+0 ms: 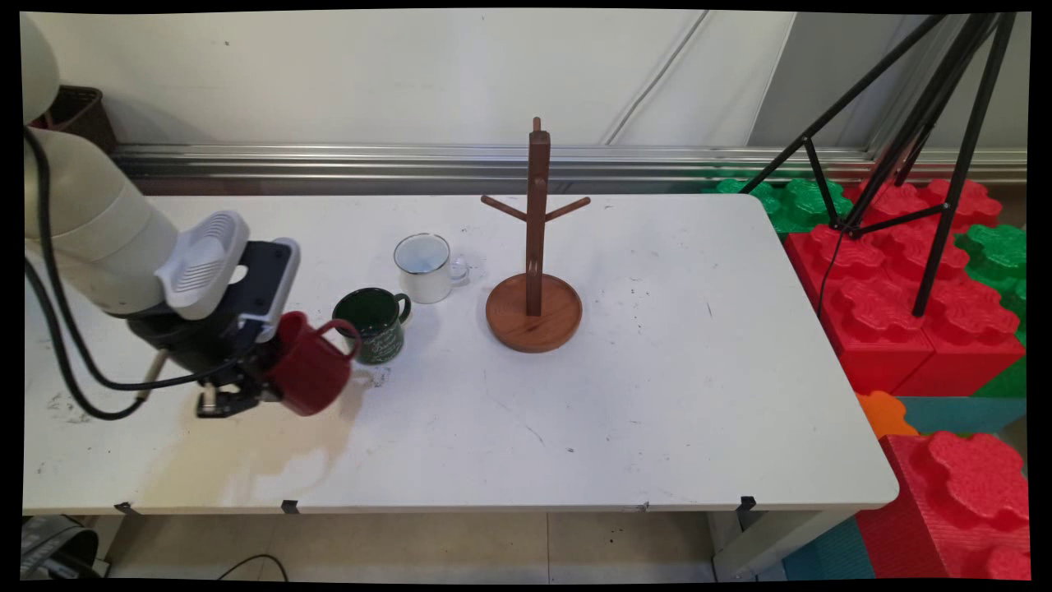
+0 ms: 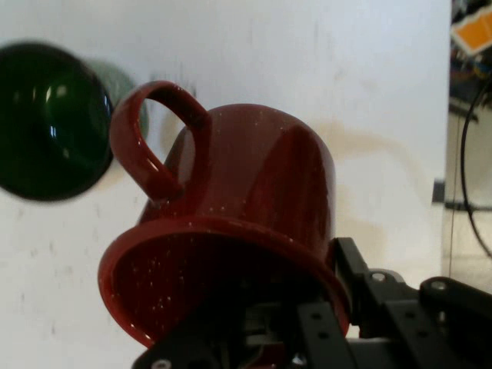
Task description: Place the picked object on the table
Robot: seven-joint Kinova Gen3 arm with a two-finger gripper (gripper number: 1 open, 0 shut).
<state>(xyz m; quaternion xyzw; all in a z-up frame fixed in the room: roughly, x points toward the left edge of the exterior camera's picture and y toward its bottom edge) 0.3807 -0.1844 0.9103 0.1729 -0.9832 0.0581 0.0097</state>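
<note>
Jaws grip red mug (image 1: 311, 367) by rim, near green mug (image 1: 372, 323).

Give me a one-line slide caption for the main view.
Gripper holds a tilted red mug above the white table, beside a green mug, white mug and wooden mug tree.

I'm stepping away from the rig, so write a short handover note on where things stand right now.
Gripper: shut on the red mug, gripping its rim, mug tilted and lifted off the white table near its left side.
Green mug: upright on the table just right of the red mug.
White mug: upright behind the green one.
Wooden mug tree: mid-table, pegs bare.
</note>
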